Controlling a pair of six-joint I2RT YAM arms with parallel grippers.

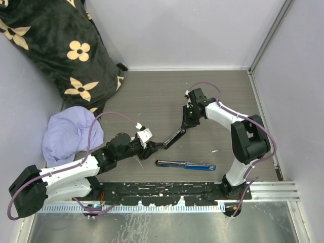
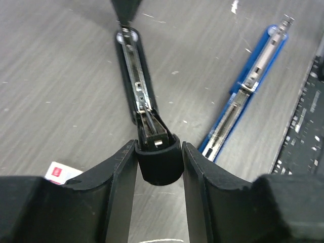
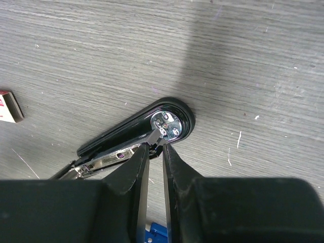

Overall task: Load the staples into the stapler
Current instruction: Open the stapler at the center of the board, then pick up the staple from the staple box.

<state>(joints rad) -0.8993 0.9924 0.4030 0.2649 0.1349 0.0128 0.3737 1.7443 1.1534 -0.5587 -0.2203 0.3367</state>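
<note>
Left jaws clasp the stapler by its open top cover; right jaws pinch its metal tip. Pull gently, spreading it wide for the staples.

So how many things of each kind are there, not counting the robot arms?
Staplers: 2 (long black stapler, long blue stapler)
Staple boxes: 1 (small white and red cardboard box)
Cloths: 1 (crumpled lilac cloth)
Cushions: 1 (black cushion with cream flowers)
Total: 5

Blue stapler close beside black stapler
</note>
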